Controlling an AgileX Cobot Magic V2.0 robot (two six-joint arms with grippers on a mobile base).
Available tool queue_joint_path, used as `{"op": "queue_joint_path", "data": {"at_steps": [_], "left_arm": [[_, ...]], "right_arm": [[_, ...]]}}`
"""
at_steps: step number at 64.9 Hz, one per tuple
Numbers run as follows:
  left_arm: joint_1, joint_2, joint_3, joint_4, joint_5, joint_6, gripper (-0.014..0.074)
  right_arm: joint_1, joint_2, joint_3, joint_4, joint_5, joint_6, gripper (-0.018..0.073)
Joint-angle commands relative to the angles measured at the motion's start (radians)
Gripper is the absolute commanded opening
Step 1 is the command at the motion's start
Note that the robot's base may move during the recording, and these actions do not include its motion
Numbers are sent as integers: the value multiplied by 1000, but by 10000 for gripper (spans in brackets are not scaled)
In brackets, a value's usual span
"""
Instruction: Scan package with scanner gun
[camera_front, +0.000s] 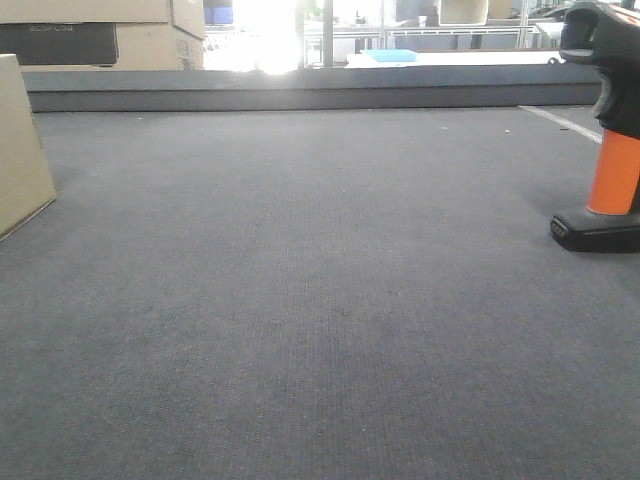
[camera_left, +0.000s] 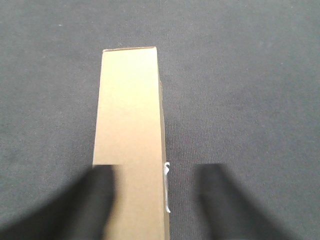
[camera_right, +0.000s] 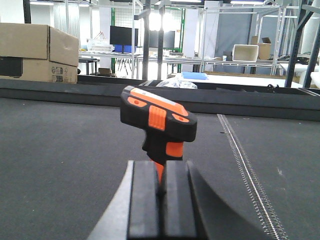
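The left fingers (camera_left: 95, 205) hang spread apart above the plain tan rectangular cardboard package (camera_left: 130, 130). It lies on the grey carpeted bench (camera_left: 250, 75) between them, closer to the left one. The right fingers (camera_right: 144, 200) are pressed together and hold nothing. The black scanner gun (camera_right: 157, 120), with its orange neck, stands upright just beyond their tips.

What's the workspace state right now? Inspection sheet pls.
Surface: grey carpet-like mat, with a zipper-like seam on its right side.
Job's things: package at far left; scanner gun upright on its base at far right.
Clutter: nothing seen.
Grippers: left gripper, jaws open above the package; right gripper, jaws shut, facing the scanner gun.
Cables: nothing seen.
Surroundings: larger cardboard boxes and shelving racks behind.
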Motion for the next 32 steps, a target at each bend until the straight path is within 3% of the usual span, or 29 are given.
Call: {"op": "queue_joint_path", "data": {"at_steps": [1, 6, 19, 32], "left_arm": [[2, -3, -10, -8, -21, -10, 528], [2, -3, -10, -4, -21, -10, 619], [4, 44, -10, -2, 1, -36, 598], [83, 96, -10, -8, 52, -63, 598]], "right_arm": [[1, -3, 0, -5, -22, 0, -162], [1, -3, 0, -5, -22, 0, -162], [1, -3, 0, -5, -22, 0, -162], [1, -3, 0, -5, -22, 0, -162]]}}
